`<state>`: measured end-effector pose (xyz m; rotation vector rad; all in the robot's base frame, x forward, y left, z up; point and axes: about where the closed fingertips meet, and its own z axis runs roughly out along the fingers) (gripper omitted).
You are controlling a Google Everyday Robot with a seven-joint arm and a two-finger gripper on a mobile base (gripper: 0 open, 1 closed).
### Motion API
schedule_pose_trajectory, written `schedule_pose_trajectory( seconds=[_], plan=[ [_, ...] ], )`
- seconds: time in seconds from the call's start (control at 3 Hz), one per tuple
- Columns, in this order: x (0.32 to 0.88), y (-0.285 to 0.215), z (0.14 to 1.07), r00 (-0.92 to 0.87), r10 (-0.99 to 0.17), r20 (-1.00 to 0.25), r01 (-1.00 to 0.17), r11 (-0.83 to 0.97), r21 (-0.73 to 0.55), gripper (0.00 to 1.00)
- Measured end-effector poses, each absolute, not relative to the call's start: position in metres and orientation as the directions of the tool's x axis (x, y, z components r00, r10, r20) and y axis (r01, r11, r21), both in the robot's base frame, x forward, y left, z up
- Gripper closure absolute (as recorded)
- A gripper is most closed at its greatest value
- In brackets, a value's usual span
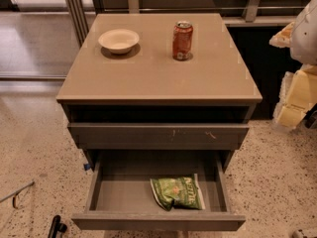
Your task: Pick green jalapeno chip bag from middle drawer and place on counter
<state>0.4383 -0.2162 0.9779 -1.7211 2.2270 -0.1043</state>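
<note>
The green jalapeno chip bag (pixel 177 192) lies flat in the right half of the middle drawer (pixel 124 190), which is pulled fully out at the bottom of the cabinet. The tan counter (pixel 158 73) is the cabinet's top. My gripper (pixel 296 95) is at the right edge of the view, pale yellow under the white arm. It is beside the cabinet well above counter height, far up and to the right of the bag, and holds nothing that I can see.
A white bowl (pixel 119 40) and an orange soda can (pixel 182 40) stand at the back of the counter. The scratched drawer front (pixel 158 135) above the open drawer sticks out slightly. A black object (pixel 57 227) is on the floor at lower left.
</note>
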Motion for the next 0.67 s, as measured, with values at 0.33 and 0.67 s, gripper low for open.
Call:
schedule_pose_trajectory(
  seconds=[0.33,0.67],
  plan=[
    [0.4383,-0.2162,0.9779,-0.220,-0.953,-0.209,-0.929,0.270,-0.252,0.00],
    [0.4403,-0.2168,0.9730,-0.227,-0.949,-0.217,-0.925,0.280,-0.255,0.19]
  ],
)
